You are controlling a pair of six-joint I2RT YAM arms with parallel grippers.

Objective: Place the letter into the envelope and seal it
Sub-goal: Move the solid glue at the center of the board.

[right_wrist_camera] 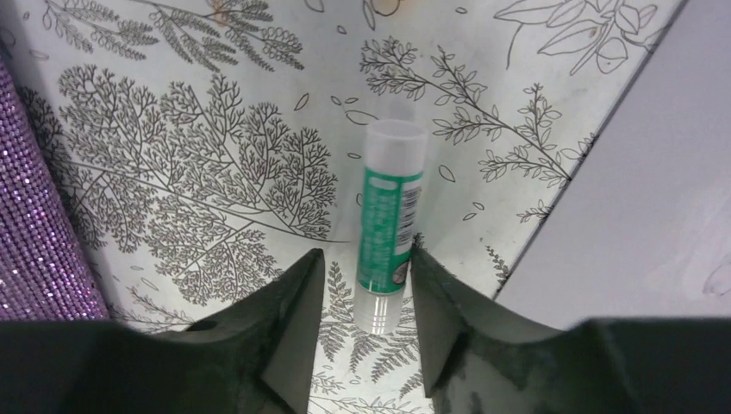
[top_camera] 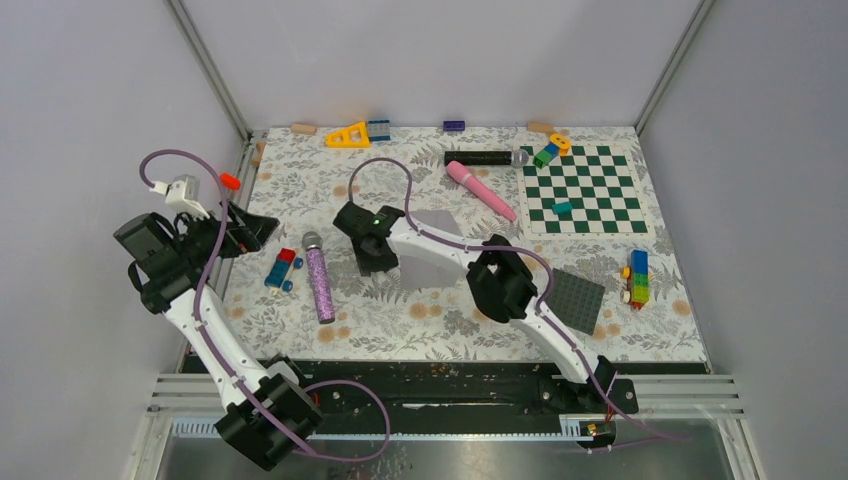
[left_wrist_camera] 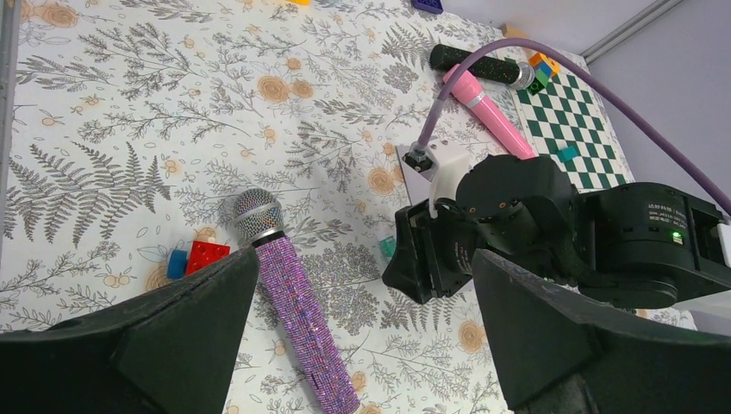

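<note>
The light grey envelope [top_camera: 428, 272] lies flat at the table's middle, partly under my right arm. Its edge shows at the right of the right wrist view [right_wrist_camera: 638, 172]. The tan letter is not in view. My right gripper [top_camera: 372, 262] is low over the table just left of the envelope. Its jaws [right_wrist_camera: 366, 259] are open around a green-and-white glue stick [right_wrist_camera: 390, 216] that lies on the table. The right finger touches the stick and the left stands apart. My left gripper [top_camera: 250, 228] is open and empty at the table's left edge [left_wrist_camera: 362, 328].
A purple glitter microphone [top_camera: 319, 280] lies left of the right gripper, beside red and blue bricks [top_camera: 283, 268]. A pink microphone [top_camera: 480, 190], a black one [top_camera: 485, 158] and a checkerboard [top_camera: 585, 190] lie at the back right. A dark grey studded plate [top_camera: 578, 300] lies right.
</note>
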